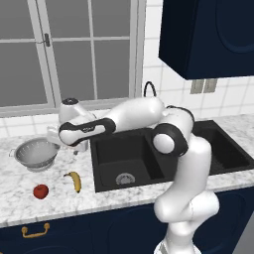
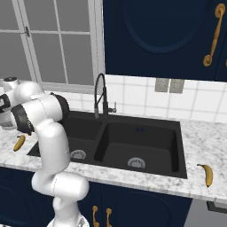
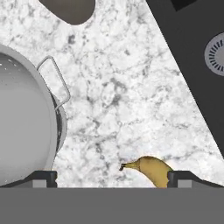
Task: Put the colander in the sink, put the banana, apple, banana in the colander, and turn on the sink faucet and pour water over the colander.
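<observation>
The silvery colander (image 1: 35,153) stands on the marble counter left of the black sink (image 1: 149,158). In the hand view its rim and one wire handle fill the left side, colander (image 3: 22,131). A banana (image 1: 74,181) and a red apple (image 1: 40,191) lie in front of it. My gripper (image 1: 77,148) hangs over the counter between the colander and the sink, open with nothing held; gripper (image 3: 113,178). The near banana (image 3: 151,170) shows between its fingertips, lower down. Another banana (image 2: 205,174) lies right of the sink. The black faucet (image 2: 101,95) stands behind the basins, with no water running.
A beige rounded thing (image 3: 70,8) stands on the counter beyond the colander. A window sits behind the counter, and dark blue cabinets (image 1: 208,34) hang above the sink's right side. A steel drain (image 3: 216,54) shows in the left basin.
</observation>
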Available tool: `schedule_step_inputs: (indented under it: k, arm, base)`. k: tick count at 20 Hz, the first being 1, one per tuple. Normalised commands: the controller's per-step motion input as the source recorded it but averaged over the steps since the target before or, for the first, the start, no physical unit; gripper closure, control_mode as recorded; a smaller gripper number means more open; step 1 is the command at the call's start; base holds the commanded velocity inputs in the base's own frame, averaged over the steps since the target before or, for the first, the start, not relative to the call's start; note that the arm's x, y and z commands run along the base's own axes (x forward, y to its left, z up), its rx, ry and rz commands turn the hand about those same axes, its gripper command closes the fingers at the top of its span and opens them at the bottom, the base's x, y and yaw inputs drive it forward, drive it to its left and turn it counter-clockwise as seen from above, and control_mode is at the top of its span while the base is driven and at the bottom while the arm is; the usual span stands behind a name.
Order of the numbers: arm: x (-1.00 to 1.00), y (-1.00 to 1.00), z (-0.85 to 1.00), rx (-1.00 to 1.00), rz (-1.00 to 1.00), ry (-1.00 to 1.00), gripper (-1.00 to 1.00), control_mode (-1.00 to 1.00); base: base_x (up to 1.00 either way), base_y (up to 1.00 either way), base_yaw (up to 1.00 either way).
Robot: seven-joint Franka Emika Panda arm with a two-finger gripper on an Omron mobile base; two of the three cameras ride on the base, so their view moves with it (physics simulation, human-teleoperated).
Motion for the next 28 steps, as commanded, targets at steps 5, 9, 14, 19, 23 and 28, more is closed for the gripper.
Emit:
schedule_step_inputs:
  k: [5, 9, 14, 19, 23, 28]
  arm:
    - [0.59, 0.39, -0.09, 0.00, 0.00, 0.00, -1.00, -1.00]
    - [0.51, 0.43, -0.17, 0.00, 0.00, 0.00, -1.00, -1.00]
    - [0.30, 0.27, -0.26, 0.00, 0.00, 0.00, -1.00, -1.00]
    - [0.02, 0.07, -0.36, 0.00, 0.00, 0.00, -1.00, -1.00]
    - [0.00, 0.04, -0.33, 0.00, 0.00, 0.00, -1.00, -1.00]
    - [-0.15, 0.00, -0.29, 0.00, 0.00, 0.00, -1.00, -1.00]
  base:
    - [0.00, 0.00, 0.00]
    - [0.00, 0.00, 0.00]
    - [0.00, 0.00, 0.00]
    - [0.00, 0.00, 0.00]
    - [0.00, 0.00, 0.00]
    - [0.00, 0.00, 0.00]
